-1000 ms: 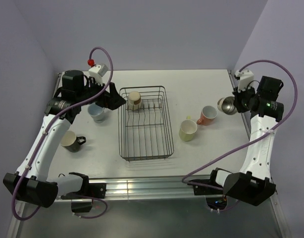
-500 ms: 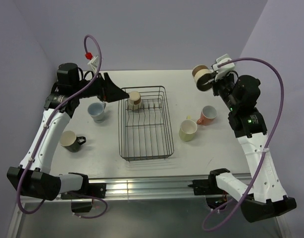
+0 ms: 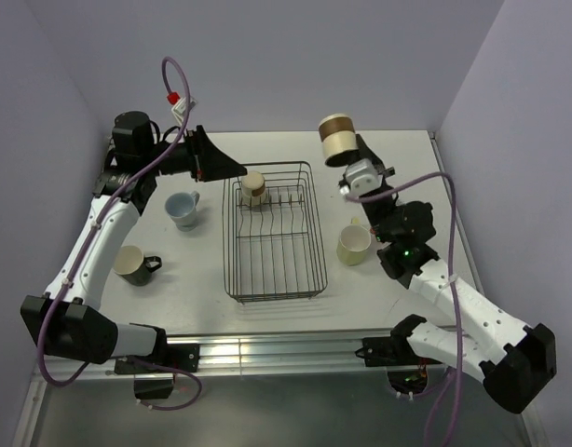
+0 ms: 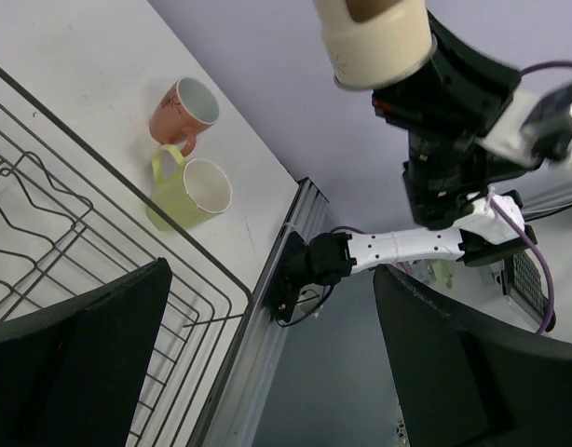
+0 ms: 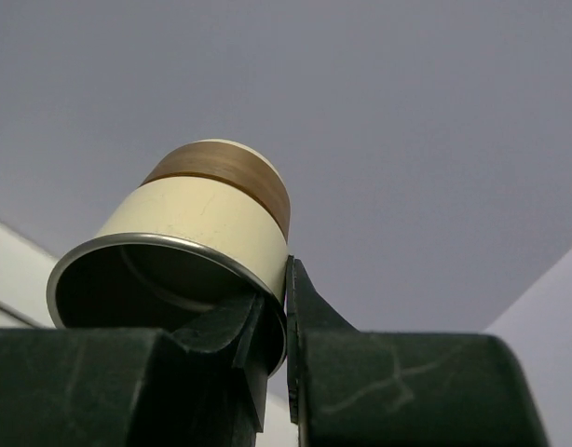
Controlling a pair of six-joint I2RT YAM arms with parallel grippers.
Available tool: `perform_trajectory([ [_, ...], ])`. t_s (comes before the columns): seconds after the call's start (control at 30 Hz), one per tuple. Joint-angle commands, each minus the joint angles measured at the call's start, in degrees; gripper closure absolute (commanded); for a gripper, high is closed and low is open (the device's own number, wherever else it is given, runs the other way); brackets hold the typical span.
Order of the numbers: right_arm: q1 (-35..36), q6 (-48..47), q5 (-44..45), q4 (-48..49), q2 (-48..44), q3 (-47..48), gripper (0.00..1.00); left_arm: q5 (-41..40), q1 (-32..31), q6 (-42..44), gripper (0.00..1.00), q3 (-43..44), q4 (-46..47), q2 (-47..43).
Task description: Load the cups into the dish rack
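Note:
My right gripper (image 3: 351, 155) (image 5: 287, 284) is shut on the rim of a tan tumbler (image 3: 337, 137) (image 5: 195, 229). It holds the tumbler high, brown base up, above the dish rack's far right corner; the left wrist view shows it too (image 4: 374, 41). A second tan tumbler (image 3: 254, 187) stands in the black wire dish rack (image 3: 318, 242) (image 4: 44, 200) at its far left. My left gripper (image 3: 228, 169) (image 4: 271, 272) hangs open and empty just left of that tumbler. On the table stand a blue-grey cup (image 3: 182, 209), a black cup (image 3: 133, 264), a yellow mug (image 3: 354, 244) (image 4: 197, 193) and a salmon mug (image 4: 183, 111).
The yellow and salmon mugs sit right of the rack, under my right arm, which hides the salmon one from above. The blue-grey and black cups sit left of the rack, beneath my left arm. Purple walls close in the table on three sides.
My right arm swung left from the table's far right edge, lifting the tumbler high toward the rack. My left gripper rose slightly, still open.

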Motion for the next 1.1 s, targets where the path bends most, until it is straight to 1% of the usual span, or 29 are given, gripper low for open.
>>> perform_trajectory([
  [0.0,5.71,-16.01,-1.61,29.12,0.5,-5.14,1.0,2.01,-0.9,-1.9,0.01,3.08,5.38,0.04],
  [0.03,6.69,-18.93,-2.66,32.63,1.3,-6.48,1.0,1.92,-1.25,-2.25,0.01,3.43,5.73,0.3],
  [0.07,7.75,-21.75,-3.8,39.8,2.35,-7.88,1.0,1.92,-1.69,-2.25,0.01,3.7,5.82,0.83],
  [0.1,9.58,-27.78,-6.25,43.44,4.97,-10.42,1.0,2.09,-2.57,-2.43,0.01,4.05,6.09,1.01],
  [0.13,10.47,-30.63,-7.41,47.57,6.74,-11.4,1.0,2.44,-3.01,-2.69,0.01,4.14,6.44,1.18],
  [0.17,11.09,-33.0,-7.85,55.26,8.5,-12.19,1.0,2.8,-3.54,-2.87,0.01,4.23,7.48,1.36],
  [0.2,12.14,-36.59,-10.55,58.91,12.26,-13.25,1.0,3.23,-4.5,-2.96,0.01,4.4,8.02,1.36],
  [0.27,12.94,-40.38,-11.89,66.99,17.27,-13.52,1.0,3.06,-5.47,-3.13,0.01,4.58,9.59,0.93],
  [0.33,14.25,-41.73,-12.25,67.03,18.18,-13.34,1.0,3.15,-6.44,-3.13,0.01,4.32,11.18,0.4],
  [0.4,15.14,-40.06,-12.25,66.68,17.57,-13.52,1.0,2.02,-7.4,-2.87,0.01,3.96,12.76,-0.4],
  [0.57,18.12,-43.48,-12.96,67.12,18.97,-14.22,1.0,-0.19,-8.11,-2.87,0.01,4.75,11.63,0.65],
  [0.73,19.53,-44.8,-11.11,67.12,19.33,-13.43,1.0,-2.91,-7.67,0.12,0.01,7.83,5.4,1.27],
  [0.8,19.71,-44.54,-10.93,67.12,18.89,-13.52,1.0,-3.18,-6.19,-0.93,0.01,8.01,5.21,1.36],
  [0.87,19.89,-44.71,-11.02,67.12,18.62,-13.52,1.0,-2.83,-4.25,-4.09,0.01,7.74,6.17,1.45],
  [0.9,19.97,-44.89,-11.02,67.12,18.62,-13.61,1.0,-2.39,-1.9,-5.23,0.01,7.39,6.7,1.54],
  [0.93,20.06,-44.98,-11.11,67.03,18.54,-13.61,1.0,-1.69,-0.83,-6.98,0.01,7.39,6.96,2.41],
  [0.97,20.06,-45.07,-11.28,67.12,18.36,-13.78,1.0,-0.99,-0.21,-6.83,0.01,8.96,4.18,3.29],
  [1.0,20.24,-45.07,-11.63,67.12,18.36,-13.78,1.0,-0.55,0.32,-5.34,0.01,10.28,0.59,4.25],
  [1.03,20.32,-45.15,-11.81,67.03,18.36,-13.7,1.0,-0.28,0.33,-1.76,0.01,11.42,-2.23,5.22],
  [1.07,20.41,-45.16,-12.07,67.03,18.36,-13.61,1.0,0.24,0.33,-1.12,0.01,11.87,-4.18,6.1],
])
